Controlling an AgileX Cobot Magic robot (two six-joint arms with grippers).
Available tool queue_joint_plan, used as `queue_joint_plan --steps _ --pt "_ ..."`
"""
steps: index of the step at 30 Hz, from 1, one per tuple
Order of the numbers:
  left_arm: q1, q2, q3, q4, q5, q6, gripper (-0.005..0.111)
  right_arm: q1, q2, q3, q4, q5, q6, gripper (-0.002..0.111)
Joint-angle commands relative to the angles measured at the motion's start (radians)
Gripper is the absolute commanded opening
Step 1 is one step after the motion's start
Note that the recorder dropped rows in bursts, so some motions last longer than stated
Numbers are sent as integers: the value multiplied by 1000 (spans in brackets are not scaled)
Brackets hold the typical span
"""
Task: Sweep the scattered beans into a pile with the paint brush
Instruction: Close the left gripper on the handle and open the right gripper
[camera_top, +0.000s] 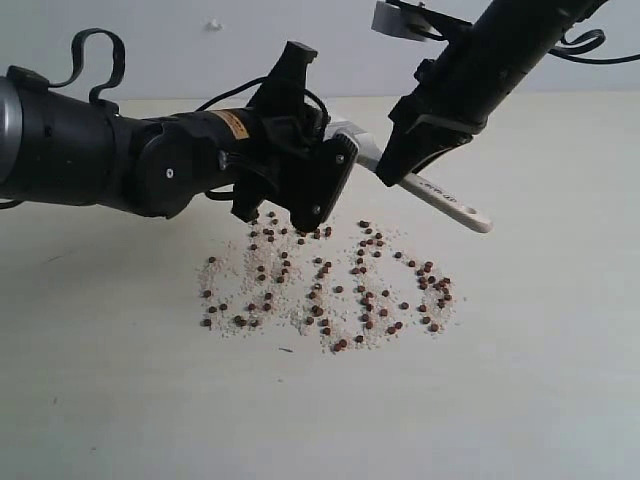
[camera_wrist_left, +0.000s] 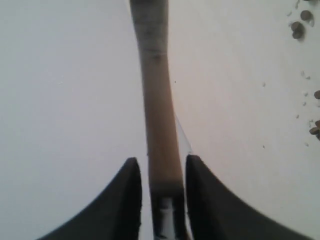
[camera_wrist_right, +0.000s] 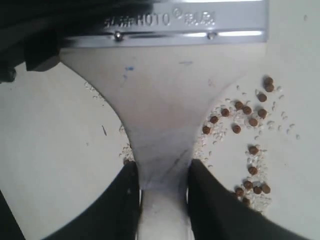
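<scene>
The wide flat paint brush (camera_wrist_right: 165, 105), with a light wooden handle and a silver metal band, is off the pale table (camera_top: 560, 380), carried in the air above the spill. The right gripper (camera_wrist_right: 163, 170) has its jaws pressed against both sides of the handle's narrow neck, just past the flared shoulder, so it holds the brush. The left gripper (camera_wrist_left: 161, 167) has its jaws set narrow on either side of the brush seen edge-on, and it cannot be told whether they actually pinch it. The tiny round reddish-brown beans (camera_top: 330, 290) lie scattered among whitish crumbs in a broad patch below both arms, with no heap formed yet. The brush looks light and its handle stiff, but the smooth wood is likely to twist in a loose pinch. A hold on the neck close to the band should steer it best. The beans are round and light and will probably roll away from a quick stroke
</scene>
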Motion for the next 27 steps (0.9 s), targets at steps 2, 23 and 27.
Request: queue_joint_plan --steps 2,23,27 --pt "-4 4 5 2 -35 -4 0 -1 -2 -8 16 -3 -2 0" --pt "-41 0 5 -79 -47 -3 0 -1 -2 -8 42 -3 28 57" --pt "-39 -2 5 -82 -47 6 0 -1 -2 -8 -77 -3 106 57"
